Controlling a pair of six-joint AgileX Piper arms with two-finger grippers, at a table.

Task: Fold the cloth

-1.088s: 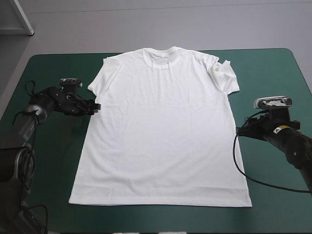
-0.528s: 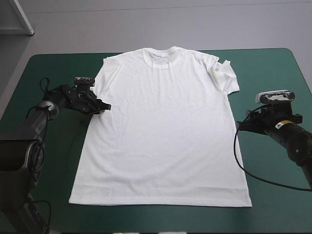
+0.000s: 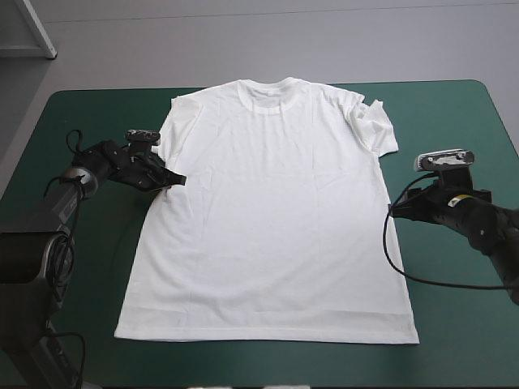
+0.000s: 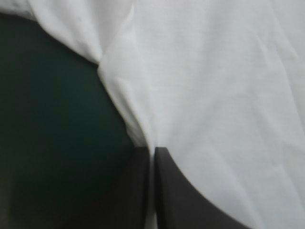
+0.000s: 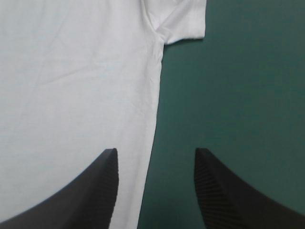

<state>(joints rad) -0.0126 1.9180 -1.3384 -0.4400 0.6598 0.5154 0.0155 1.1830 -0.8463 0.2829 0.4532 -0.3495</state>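
Two side edges of the T-shirt [image 3: 268,211], spread flat mid-table on the teal-green cover [image 3: 454,113], have my grippers: the left gripper [image 4: 153,151] pinches cloth just below the sleeve, the right gripper [image 5: 156,152] hovers part open, well above the edge.

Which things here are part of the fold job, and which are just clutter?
Job: T-shirt, spread flat; left gripper, shut on its edge; right gripper, part open above the other edge.
Clutter: none visible; only the cover.
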